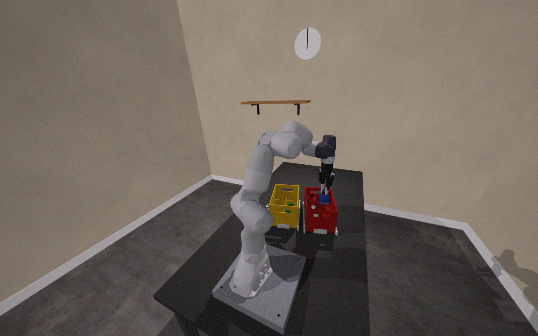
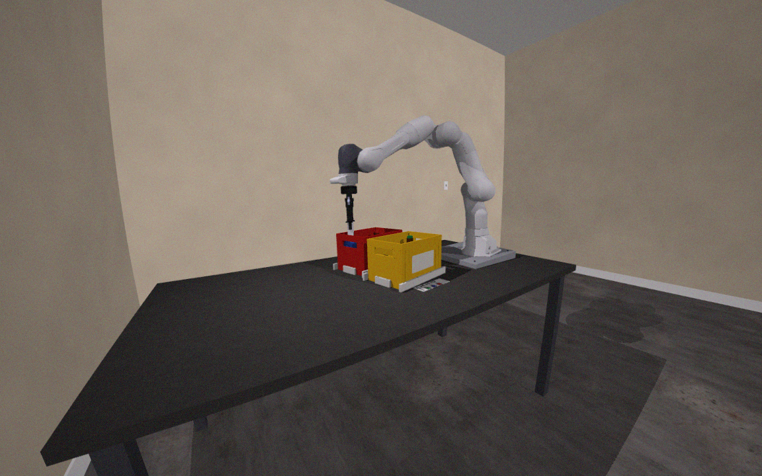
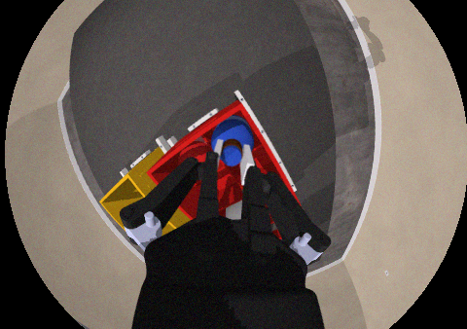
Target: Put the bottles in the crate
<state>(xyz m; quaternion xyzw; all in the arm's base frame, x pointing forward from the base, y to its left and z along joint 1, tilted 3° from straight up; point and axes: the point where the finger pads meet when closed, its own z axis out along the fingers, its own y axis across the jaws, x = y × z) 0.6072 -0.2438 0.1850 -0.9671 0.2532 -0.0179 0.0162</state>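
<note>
My gripper [image 1: 324, 192] [image 3: 232, 150] is shut on the neck of a blue bottle [image 1: 324, 199] [image 3: 229, 129] at the far right corner of the red crate [image 1: 320, 224] [image 2: 350, 260]. The bottle is upright, its lower part hidden inside the crate. Red-capped bottles [image 1: 311, 194] and a white-capped bottle [image 1: 313, 207] also stand in the red crate. The yellow crate [image 1: 284, 220] [image 2: 385, 266] [image 3: 127, 185] holds green-capped bottles [image 1: 290, 204] [image 2: 409, 238]; its far compartments look empty. The pick list [image 2: 432, 285] lies beside the yellow crate; its lines are too small to read.
Low white rails and blocks [image 1: 320, 231] [image 2: 423, 278] border both crates, which stand side by side on the dark table [image 2: 289, 319]. The yellow crate has low inner dividers. The arm's base plate [image 1: 279, 288] [image 2: 484, 259] is at the near end of the table in the top view.
</note>
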